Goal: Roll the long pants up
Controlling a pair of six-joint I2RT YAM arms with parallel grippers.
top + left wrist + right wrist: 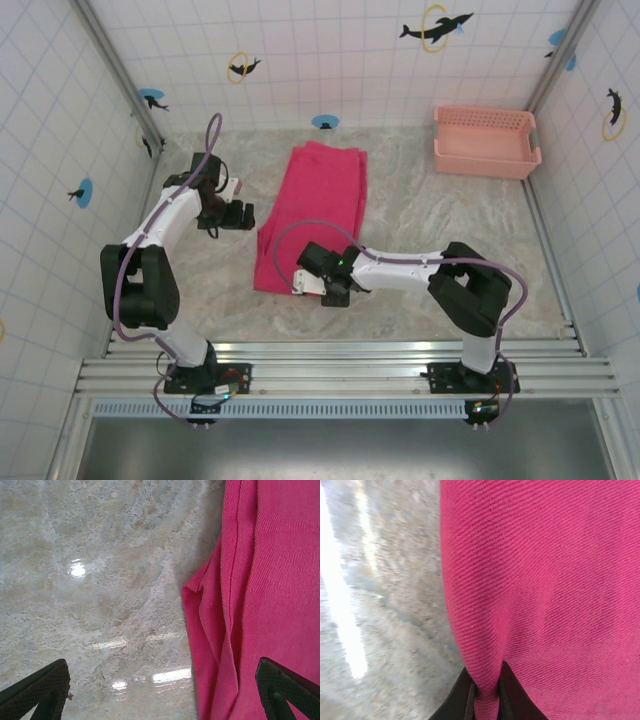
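Pinching long pants (pixel 315 210) on glossy marbled table (pixel 450 225): right gripper (pixel 485 700); left gripper (pixel 248 215) wide, tiled walls (pixel 330 50) around.

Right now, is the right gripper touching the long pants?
Touching. The right wrist view shows the right gripper closed on a pinched fold of the long pants, with the cloth squeezed between its two dark fingers.

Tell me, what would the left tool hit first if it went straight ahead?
Probably the table, just beside the edge of the long pants. The left tool is open across that edge, so one finger may touch cloth first.
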